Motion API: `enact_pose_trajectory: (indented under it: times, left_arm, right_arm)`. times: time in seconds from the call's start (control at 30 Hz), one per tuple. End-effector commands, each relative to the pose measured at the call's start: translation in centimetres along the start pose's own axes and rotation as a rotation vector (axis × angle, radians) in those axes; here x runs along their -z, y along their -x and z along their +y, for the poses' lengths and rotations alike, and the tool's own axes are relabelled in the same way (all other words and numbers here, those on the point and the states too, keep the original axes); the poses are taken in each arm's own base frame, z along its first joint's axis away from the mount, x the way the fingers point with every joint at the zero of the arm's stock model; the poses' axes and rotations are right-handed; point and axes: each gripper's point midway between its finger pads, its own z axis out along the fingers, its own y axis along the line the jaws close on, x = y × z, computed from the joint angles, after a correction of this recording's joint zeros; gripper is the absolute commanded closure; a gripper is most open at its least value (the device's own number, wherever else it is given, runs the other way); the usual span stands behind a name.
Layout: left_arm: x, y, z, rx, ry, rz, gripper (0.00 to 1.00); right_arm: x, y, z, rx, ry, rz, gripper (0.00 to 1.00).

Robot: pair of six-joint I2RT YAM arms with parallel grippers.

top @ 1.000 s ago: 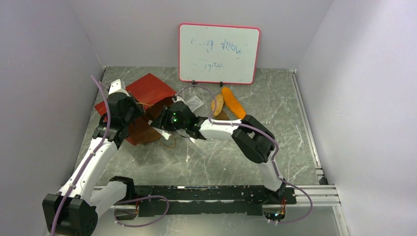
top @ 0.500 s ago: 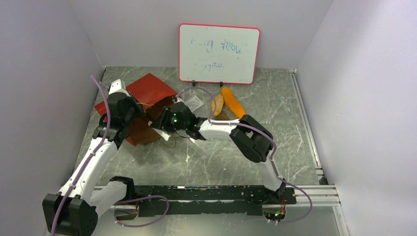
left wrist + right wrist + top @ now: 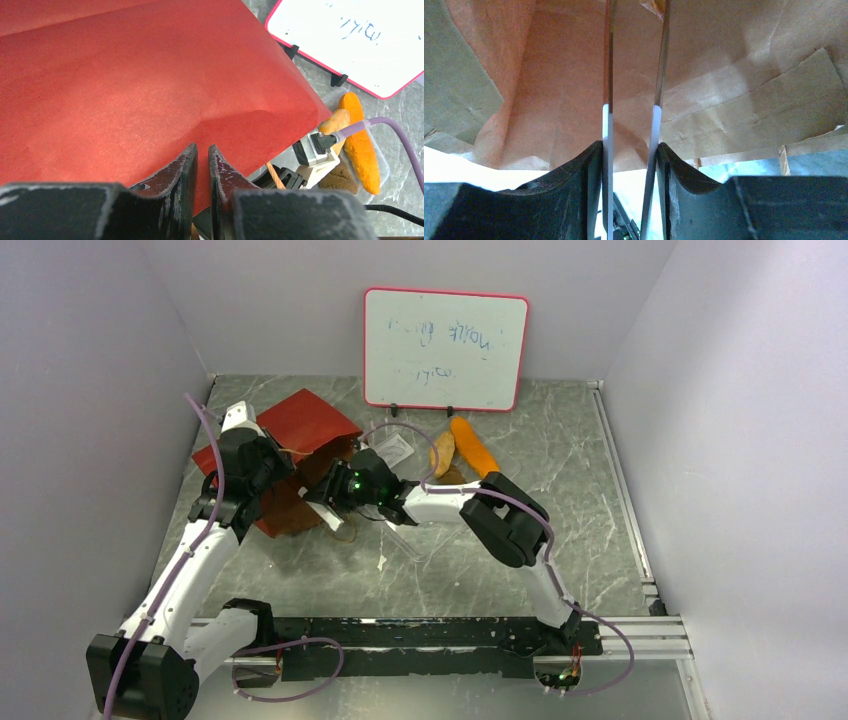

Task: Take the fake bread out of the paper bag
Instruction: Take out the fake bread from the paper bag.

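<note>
The red paper bag lies on its side at the back left. My left gripper is shut on its red upper wall, with the jaws pinching the paper edge. My right gripper is partly open, holding thin tongs. The tongs reach into the bag's brown kraft inside. A small tan-orange bit shows by the tongs' tip at the top edge; I cannot tell what it is. The orange baguette, the tan roll and the dark-brown lump lie outside the bag.
The bread pieces rest in a clear plastic tray right of the bag. A pink-framed whiteboard stands at the back. Grey walls close in left and right. A rail runs along the table's right edge.
My right arm has shifted a little to the left, bringing the tongs further into the bag's mouth. My left gripper and the bag have stayed put.
</note>
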Motion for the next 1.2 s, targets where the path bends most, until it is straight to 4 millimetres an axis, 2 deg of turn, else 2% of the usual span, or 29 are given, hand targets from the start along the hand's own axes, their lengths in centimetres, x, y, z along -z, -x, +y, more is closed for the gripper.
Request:
enact_pose_trajectory:
  times: [0.0, 0.5, 0.93, 1.17]
  left_arm:
    - [0.6, 0.9, -1.0, -0.010, -0.046, -0.023, 0.91]
    - [0.9, 0.5, -1.2, -0.010, -0.062, -0.009, 0.92]
    - [1.1, 0.1, -1.3, -0.010, -0.074, 0.003, 0.93]
    - [1.2, 0.0, -1.2, -0.017, -0.071, 0.004, 0.93]
  right_arm:
    - [-0.6, 0.8, 1.3, -0.048, 0.071, -0.004, 0.59]
    - [-1.3, 1.1, 1.8, -0.134, 0.142, 0.017, 0.58]
    - [-2.6, 1.9, 3.2, -0.156, 0.190, 0.033, 0.58]
    - [-3.8, 1.4, 2.5, -0.155, 0.204, 0.065, 0.58]
